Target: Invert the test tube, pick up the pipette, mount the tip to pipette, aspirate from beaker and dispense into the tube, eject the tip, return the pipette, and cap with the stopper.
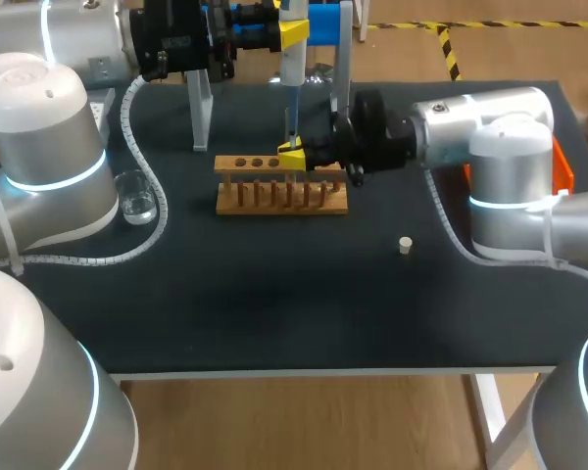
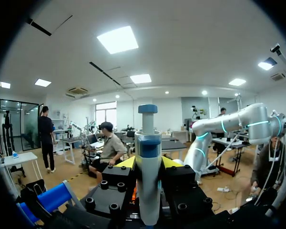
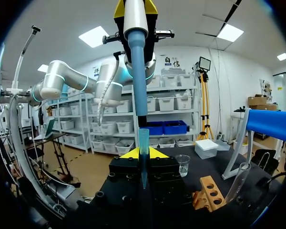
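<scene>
While my left end effector (image 2: pixel 148 163) clamps the slick pipette (image 2: pixel 148 140), my right end effector (image 3: pixel 143 153) pinches the flimsy tip (image 3: pixel 143 138) mid-body at its 6 o'clock.

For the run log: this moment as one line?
left claw: pipette | right claw: tip under pipette | step: mounting tip

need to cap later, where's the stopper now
Head view: the stopper stands alone on the table's right half, nearer the front than the wooden rack and right of it.
</scene>
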`<state>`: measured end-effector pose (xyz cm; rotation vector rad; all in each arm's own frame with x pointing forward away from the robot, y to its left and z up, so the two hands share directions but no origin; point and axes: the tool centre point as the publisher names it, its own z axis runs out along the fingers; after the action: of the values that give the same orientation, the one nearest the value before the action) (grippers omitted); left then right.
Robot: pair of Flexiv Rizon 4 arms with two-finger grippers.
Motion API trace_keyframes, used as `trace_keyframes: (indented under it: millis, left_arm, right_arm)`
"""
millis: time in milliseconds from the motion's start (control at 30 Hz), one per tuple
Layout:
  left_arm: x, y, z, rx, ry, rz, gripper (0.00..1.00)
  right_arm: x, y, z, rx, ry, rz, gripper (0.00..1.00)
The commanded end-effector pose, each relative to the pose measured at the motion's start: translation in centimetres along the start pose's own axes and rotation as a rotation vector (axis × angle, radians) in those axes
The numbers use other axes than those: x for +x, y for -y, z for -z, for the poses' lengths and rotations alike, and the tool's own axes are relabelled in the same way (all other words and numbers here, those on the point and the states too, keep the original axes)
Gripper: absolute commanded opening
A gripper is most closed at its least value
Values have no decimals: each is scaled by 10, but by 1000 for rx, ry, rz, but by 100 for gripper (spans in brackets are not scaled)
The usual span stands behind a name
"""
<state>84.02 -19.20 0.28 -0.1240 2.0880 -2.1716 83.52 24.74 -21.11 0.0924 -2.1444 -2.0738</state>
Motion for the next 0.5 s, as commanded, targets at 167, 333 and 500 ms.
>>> trace_keyframes:
  millis: [167,333,500]
  left_arm:
    - [0,0,0,1,0,-1,0]
    - [0,0,0,1,0,-1,0]
    - [0,0,0,1,0,-1,0]
  right_arm:
    - [-2,-1,-1,-2,-2,1,0]
    - [-3,-2,-1,-5,-4,5,0]
    - [-4,-4,-2,-9,-4,10,0]
